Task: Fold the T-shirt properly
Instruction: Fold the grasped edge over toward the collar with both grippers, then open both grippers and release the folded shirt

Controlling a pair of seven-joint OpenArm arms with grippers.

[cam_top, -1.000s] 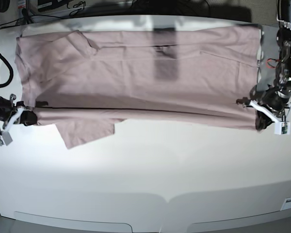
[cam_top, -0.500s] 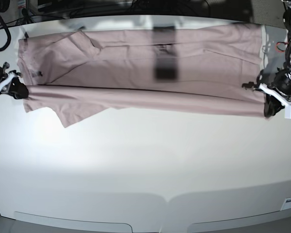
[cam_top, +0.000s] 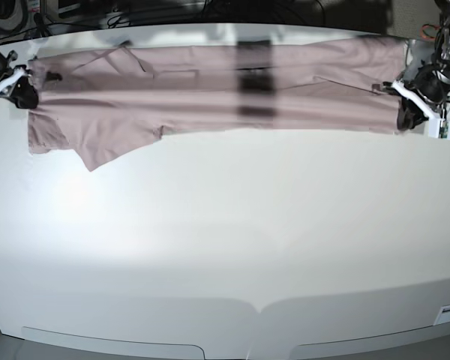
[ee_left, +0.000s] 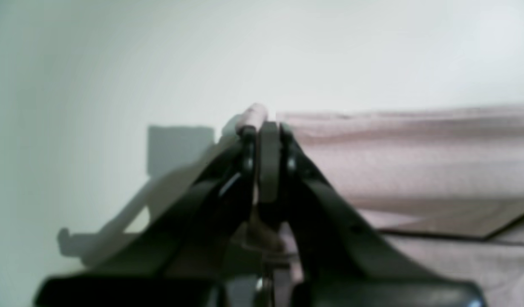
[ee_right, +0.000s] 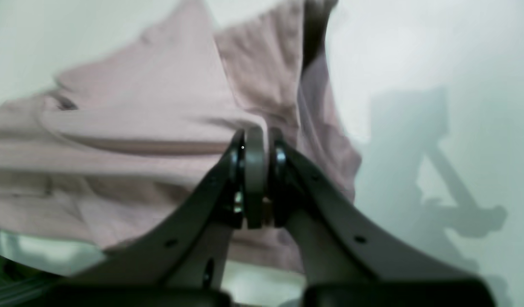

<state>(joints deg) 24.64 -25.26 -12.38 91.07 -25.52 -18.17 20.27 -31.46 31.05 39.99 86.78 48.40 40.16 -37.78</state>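
Left gripper [cam_top: 406, 114] being held at 2 o'clock of base view, jaws pressed together on edge of T-shirt [cam_top: 210, 82]; sliver of pink fabric being pinched at fingertips [ee_left: 250, 128] in left wrist view. Right gripper [cam_top: 24, 96] being held at 10 o'clock, jaws likewise clamped on fabric edge, fingertips [ee_right: 245, 145] seen meeting in right wrist view.

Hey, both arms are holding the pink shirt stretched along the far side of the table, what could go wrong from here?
1. The left gripper pinches only a thin edge of the T-shirt; the fabric might slip out.
2. The sleeve sticks out toward the near side and may end up folded crookedly.
3. The shirt lies close to the table's far edge, so cloth might slide off.
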